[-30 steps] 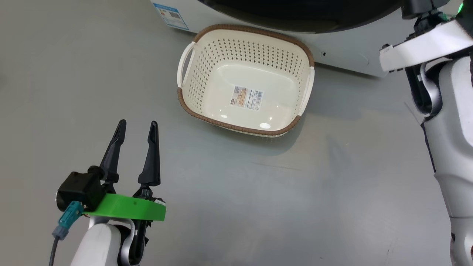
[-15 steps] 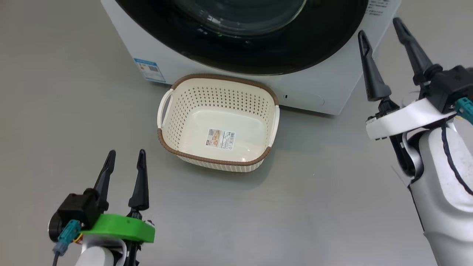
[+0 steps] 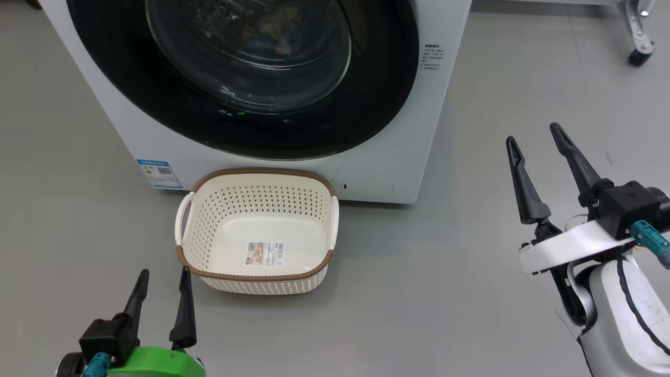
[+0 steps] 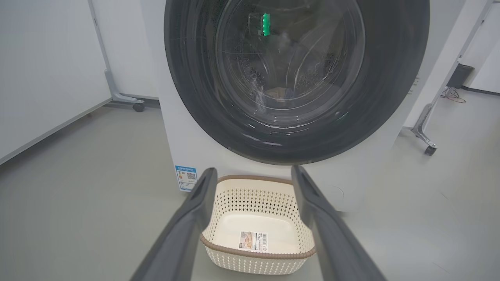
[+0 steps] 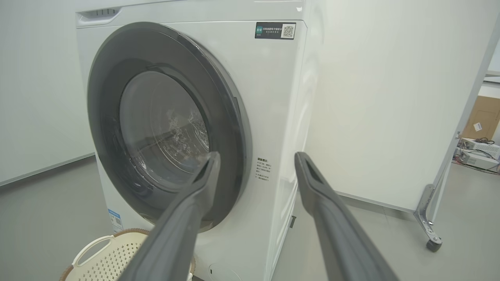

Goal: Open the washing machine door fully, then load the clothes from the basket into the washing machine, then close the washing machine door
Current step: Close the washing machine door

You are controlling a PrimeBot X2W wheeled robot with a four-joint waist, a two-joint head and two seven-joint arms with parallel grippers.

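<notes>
left tool (image 3: 164, 271) and right tool (image 3: 532, 132) hung spread, empty; round black-rimmed glass door (image 3: 377, 104) lay flush on the white box-shaped washing machine (image 3: 437, 110), clothes (image 3: 272, 29) dim behind it; cream perforated plastic basket (image 3: 261, 170) sat empty before it; if not truly caught, the door might spring open.
</notes>
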